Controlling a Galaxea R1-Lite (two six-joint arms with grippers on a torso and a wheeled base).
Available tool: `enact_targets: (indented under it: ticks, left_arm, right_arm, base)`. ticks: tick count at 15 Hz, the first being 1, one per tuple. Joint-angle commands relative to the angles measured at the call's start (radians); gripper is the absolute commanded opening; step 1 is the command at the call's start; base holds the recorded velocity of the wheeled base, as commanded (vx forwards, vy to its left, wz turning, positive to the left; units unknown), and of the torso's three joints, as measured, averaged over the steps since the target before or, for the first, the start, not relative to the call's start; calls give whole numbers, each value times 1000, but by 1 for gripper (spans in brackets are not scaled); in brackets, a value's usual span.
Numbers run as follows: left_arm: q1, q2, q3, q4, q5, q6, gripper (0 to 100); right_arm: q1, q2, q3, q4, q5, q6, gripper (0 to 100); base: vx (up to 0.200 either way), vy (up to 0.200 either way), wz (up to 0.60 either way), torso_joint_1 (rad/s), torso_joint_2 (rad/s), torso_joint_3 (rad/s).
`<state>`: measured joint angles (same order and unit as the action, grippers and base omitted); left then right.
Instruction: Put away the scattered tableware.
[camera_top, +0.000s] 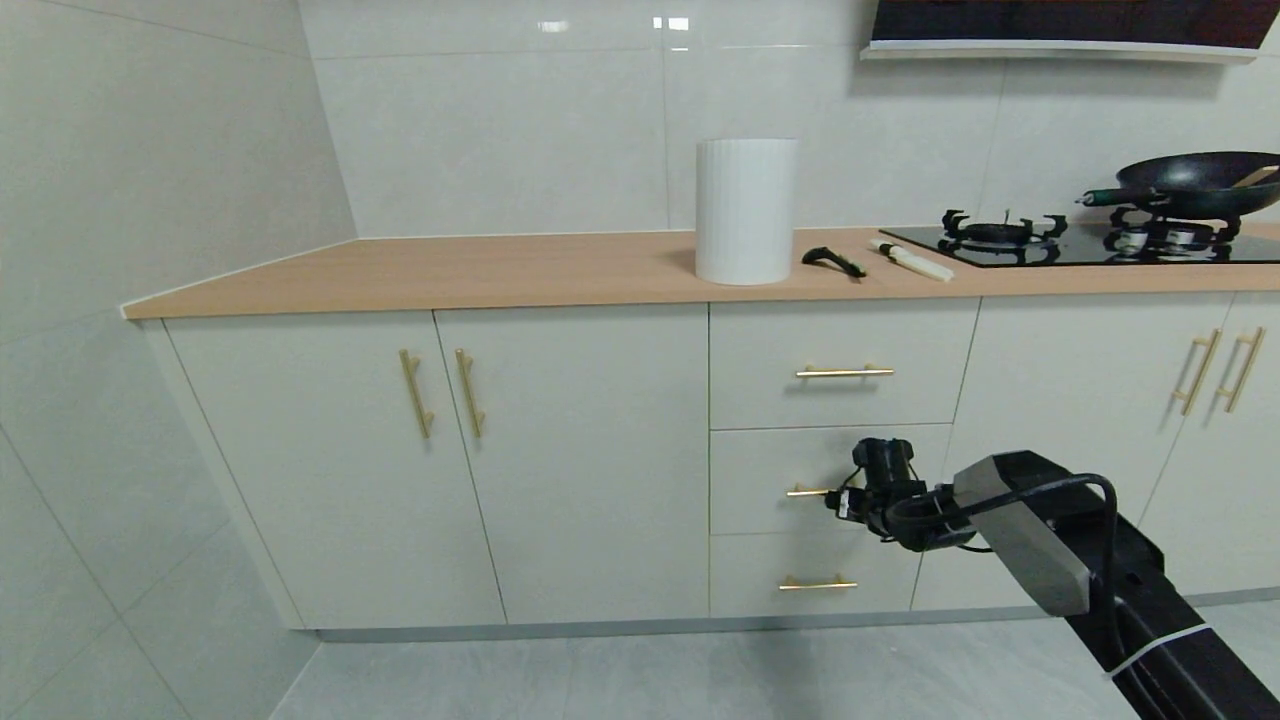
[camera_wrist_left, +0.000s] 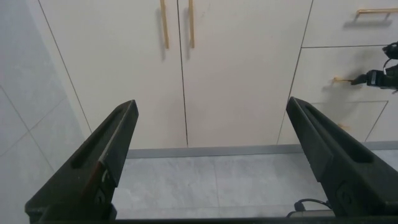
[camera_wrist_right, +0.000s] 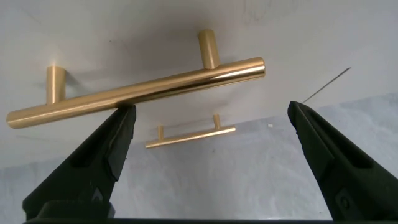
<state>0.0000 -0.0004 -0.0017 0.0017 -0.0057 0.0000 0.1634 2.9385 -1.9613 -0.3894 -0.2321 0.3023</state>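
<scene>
Now my right gripper (camera_wrist_right: 211, 111) holds its fingers spread at the middle drawer handle (camera_wrist_right: 137, 90); my left gripper (camera_wrist_left: 210, 104) gapes wide too.

Counted on the worktop: one white ribbed canister (camera_top: 746, 210), one black peeler (camera_top: 832, 260), one pale utensil (camera_top: 910, 260). Hob (camera_top: 1060, 250): one, with two burners (camera_top: 1000, 232), carrying one dark pan (camera_top: 1195, 185). Cabinet front: three drawers (camera_top: 840, 345), each with one horizontal brass handle (camera_top: 845, 373); four cupboard doors (camera_top: 590, 460), each with one vertical brass handle (camera_top: 415, 392).
</scene>
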Motion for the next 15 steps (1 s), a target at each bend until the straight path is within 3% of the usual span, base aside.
enact_targets:
  ticks: [1, 4, 12, 15]
  left_arm:
    - [0, 0, 0, 0, 0, 0, 100]
    - [0, 0, 0, 0, 0, 0, 100]
    - [0, 0, 0, 0, 0, 0, 100]
    - [0, 0, 0, 0, 0, 0, 100]
  right_arm:
    - [-13, -87, 120, -154, 0, 3, 100]
    - [-24, -180, 292, -264, 34, 4, 100]
    - [-25, -182, 357, -273, 73, -12, 100]
    - [-25, -179, 355, -266, 73, -22, 100]
  base:
    - [0, 0, 0, 0, 0, 0]
    - [0, 0, 0, 0, 0, 0]
    - [0, 0, 0, 0, 0, 0]
    - [200, 0, 0, 5, 2, 2]
